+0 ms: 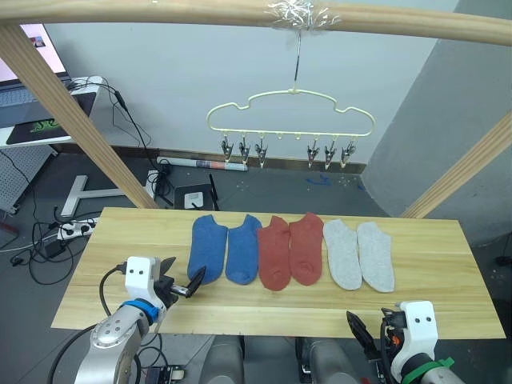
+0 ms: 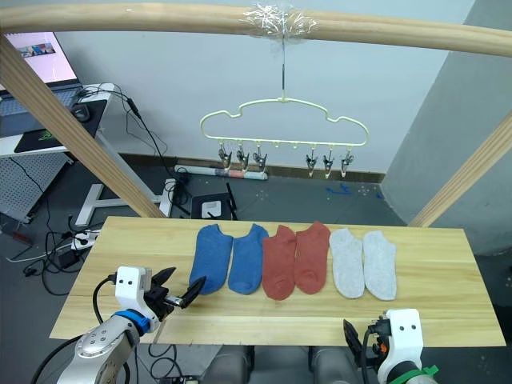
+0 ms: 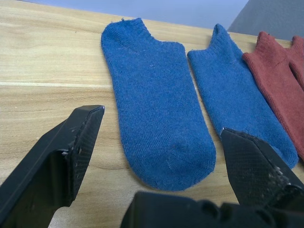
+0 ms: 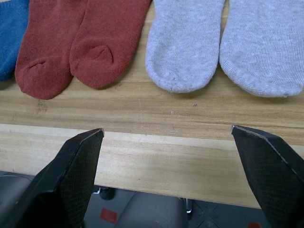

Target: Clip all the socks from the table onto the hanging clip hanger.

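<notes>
Left eye view: table (image 1: 448, 272) spans the frame, light wood planks. All six socks lie flat on it in one row, toes toward the robot: two blue socks (image 1: 224, 248) on the left, two red socks (image 1: 290, 250) in the middle, two grey socks (image 1: 358, 254) on the right. Pairs lie side by side, touching or nearly so.

Clip hanger (image 1: 290, 112) hangs by its hook from the wooden pole (image 1: 160, 12) above and behind the table. Six silver clips (image 1: 244, 150) along its lower bar, all bare.

Progress: nothing clipped yet; all six socks left to do.

Left gripper (image 1: 181, 280) over the table's near left part, fingers spread open, empty, just beside the toe of the leftmost blue sock. Likely the first pick.

Right gripper (image 4: 166, 142) at the table's near edge below the grey socks, fingers wide apart, holding nothing.
</notes>
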Robot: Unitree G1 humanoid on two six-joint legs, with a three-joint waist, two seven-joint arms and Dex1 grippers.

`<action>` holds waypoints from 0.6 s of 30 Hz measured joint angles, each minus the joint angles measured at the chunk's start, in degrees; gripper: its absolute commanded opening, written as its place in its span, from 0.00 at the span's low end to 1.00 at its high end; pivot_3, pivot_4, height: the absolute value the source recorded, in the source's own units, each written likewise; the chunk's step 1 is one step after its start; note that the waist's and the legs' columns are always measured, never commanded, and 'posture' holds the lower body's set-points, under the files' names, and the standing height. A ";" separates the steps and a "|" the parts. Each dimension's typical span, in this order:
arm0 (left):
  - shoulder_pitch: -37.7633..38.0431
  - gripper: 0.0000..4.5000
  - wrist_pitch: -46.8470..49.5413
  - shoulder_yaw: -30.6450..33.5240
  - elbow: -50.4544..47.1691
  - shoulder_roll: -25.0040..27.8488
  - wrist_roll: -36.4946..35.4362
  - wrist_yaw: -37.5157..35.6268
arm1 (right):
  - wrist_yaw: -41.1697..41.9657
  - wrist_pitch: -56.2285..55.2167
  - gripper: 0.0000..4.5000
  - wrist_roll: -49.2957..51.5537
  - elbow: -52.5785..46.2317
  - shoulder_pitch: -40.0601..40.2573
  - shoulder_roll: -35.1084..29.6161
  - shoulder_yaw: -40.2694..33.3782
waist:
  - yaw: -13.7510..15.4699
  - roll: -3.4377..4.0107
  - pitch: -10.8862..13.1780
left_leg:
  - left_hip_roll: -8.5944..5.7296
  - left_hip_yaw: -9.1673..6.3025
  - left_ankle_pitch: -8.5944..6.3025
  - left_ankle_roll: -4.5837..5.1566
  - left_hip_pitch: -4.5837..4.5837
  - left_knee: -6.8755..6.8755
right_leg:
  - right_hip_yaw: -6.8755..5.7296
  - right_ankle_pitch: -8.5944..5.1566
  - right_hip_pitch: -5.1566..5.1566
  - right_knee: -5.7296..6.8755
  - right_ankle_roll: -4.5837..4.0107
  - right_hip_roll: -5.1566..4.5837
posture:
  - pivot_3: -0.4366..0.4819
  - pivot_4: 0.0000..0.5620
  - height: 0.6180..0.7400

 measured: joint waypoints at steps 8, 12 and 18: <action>-1.01 1.00 2.68 -0.24 0.00 0.54 0.62 1.34 | 0.15 -0.52 1.00 -0.22 0.19 -0.14 0.15 0.31 | -0.01 -0.01 -0.02 | 0.00 0.00 0.00 0.00 0.01 0.01 | -0.01 0.03 0.00 0.04 0.06 0.01 | 0.55 0.43 1.00; -2.80 1.00 5.69 -1.71 -0.40 0.99 0.79 1.26 | 0.38 -0.96 1.00 -0.21 0.46 -0.40 0.09 0.25 | 0.01 -0.02 -0.04 | -0.01 -0.01 0.00 0.00 0.01 0.03 | -0.03 0.04 0.00 0.06 0.07 0.01 | 0.55 0.43 1.00; -10.79 1.00 10.91 -3.68 -3.20 1.14 0.27 2.02 | 1.48 -0.17 1.00 0.56 0.34 -4.26 -1.35 -0.94 | 0.09 -0.04 -0.05 | -0.03 -0.01 0.03 0.03 0.00 0.19 | -0.02 0.11 0.04 0.13 0.17 0.04 | 0.55 0.43 1.00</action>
